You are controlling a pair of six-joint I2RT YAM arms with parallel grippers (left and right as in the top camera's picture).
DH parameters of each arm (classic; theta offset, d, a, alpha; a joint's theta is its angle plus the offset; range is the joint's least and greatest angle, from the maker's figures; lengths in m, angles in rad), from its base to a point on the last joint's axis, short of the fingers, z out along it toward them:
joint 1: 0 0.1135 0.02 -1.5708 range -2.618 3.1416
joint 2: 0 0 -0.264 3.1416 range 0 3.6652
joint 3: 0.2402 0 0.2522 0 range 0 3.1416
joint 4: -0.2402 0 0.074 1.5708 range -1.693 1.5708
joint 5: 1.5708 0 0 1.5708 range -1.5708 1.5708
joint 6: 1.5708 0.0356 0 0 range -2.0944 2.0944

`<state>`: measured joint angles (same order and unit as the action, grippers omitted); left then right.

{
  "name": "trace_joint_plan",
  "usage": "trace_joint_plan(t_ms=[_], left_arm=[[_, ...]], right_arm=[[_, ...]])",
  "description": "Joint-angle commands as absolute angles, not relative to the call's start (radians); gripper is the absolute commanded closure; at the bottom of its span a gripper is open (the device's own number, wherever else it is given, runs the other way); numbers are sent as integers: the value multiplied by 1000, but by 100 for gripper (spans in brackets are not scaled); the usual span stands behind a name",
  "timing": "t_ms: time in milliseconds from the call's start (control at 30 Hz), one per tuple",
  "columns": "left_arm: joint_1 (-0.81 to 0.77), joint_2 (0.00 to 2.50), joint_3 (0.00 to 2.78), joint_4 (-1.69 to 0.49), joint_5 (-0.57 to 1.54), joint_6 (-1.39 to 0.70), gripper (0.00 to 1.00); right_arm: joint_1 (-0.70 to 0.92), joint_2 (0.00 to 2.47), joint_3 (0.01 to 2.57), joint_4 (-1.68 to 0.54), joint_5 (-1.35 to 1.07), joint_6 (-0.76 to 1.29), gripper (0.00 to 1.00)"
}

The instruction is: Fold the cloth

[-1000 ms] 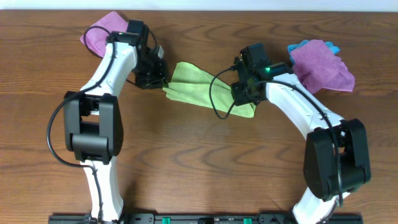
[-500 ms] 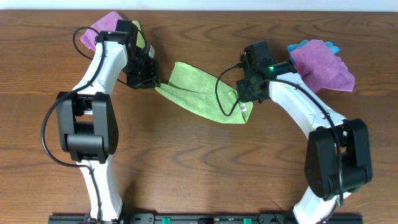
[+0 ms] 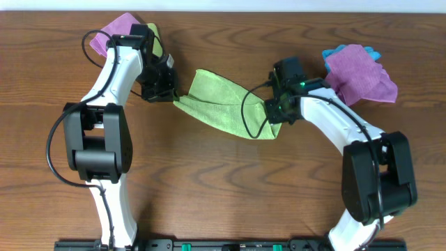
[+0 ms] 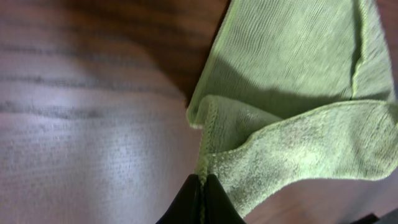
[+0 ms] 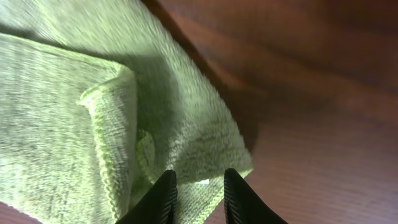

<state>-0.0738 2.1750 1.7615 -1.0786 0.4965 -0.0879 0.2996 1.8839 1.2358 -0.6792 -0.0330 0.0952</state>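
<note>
I see the green cloth (image 3: pixel 221 103) stretched across the wooden table (image 3: pixel 209 181) between the 2 arms. Left gripper (image 4: pixel 203 185) pinched tight on its hemmed edge; right gripper (image 5: pixel 199 190) fingers parted over the opposite corner.

The lime-green cloth (image 3: pixel 221 104) lies on the counter (image 3: pixel 209 181) as a slanted band, partly doubled over along a hemmed edge. Its left end is bunched, the hem pinched in my left gripper (image 4: pixel 202 186). Its right corner rests flat under my right gripper (image 5: pixel 199 193), jaws apart.
</note>
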Motion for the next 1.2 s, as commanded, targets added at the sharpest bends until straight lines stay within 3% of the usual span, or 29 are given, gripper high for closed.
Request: trace_joint_plan(t_ms=[0,733,1167], left_arm=[[-72,2141,1770,-1104,483,-44,94],[-71,2141,1770,-1171,426,-22,94],[-71,2141,1770,-1170,427,-22,94]], right_arm=[[296,1867,1213,-672,-48,154,75],[295,1868,1163,-654,-146,613,68],[296,1868,1163,-554,-183,658,67]])
